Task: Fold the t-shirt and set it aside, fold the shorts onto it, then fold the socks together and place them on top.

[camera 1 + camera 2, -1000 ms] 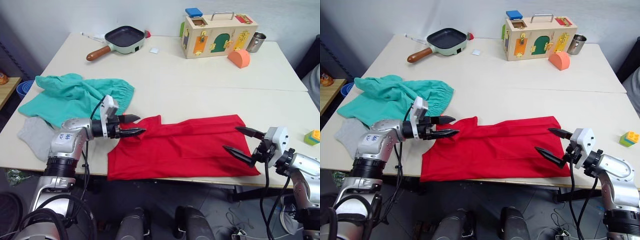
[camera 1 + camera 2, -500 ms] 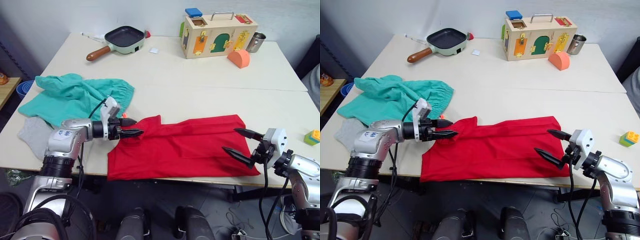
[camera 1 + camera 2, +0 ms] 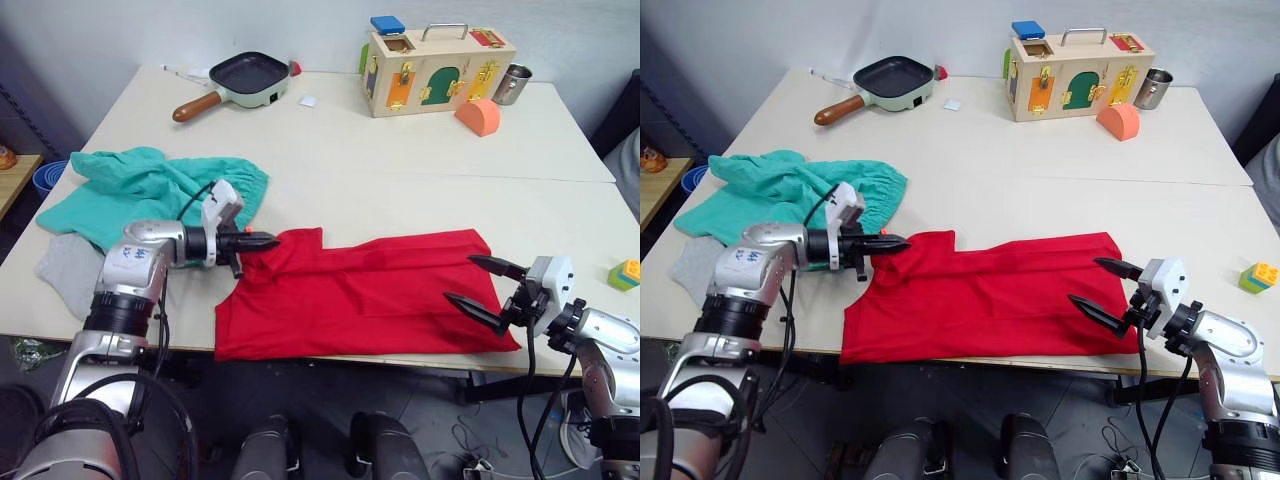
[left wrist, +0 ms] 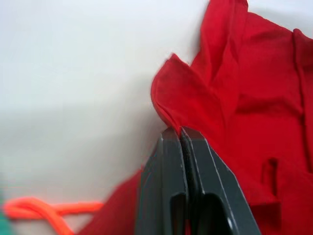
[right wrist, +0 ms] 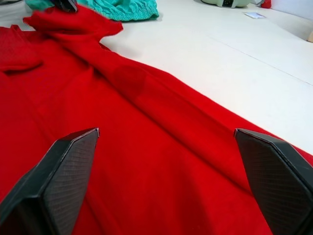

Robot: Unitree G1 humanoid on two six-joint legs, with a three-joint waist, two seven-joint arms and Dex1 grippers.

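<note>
The t-shirt (image 3: pixel 365 291) lies spread along the near edge of the tabletop (image 3: pixel 400 150), its long side running between the two arms, which suits a fold made from both ends at once. The left claw (image 3: pixel 883 243) is clenched on a pinch of red cloth at the shirt's far left corner; in the left wrist view the two fingers (image 4: pixel 168 186) press flat together with a small peak of fabric rising from their tips. The right claw (image 3: pixel 484 284) stands released, jaws spread wide over the shirt's right end, one finger above the cloth and one toward the near hem, and it grips nothing; I judge it is lined up to take that end next. The shorts (image 3: pixel 150 190) sit bunched just beside the left claw, their orange drawstring (image 4: pixel 46 211) trailing near the shirt. A grey sock (image 3: pixel 68 270) lies at the tabletop's left edge, partly behind the left arm, so whether both socks are there cannot be told. The shirt's collar and chest print are folded out of sight.
</note>
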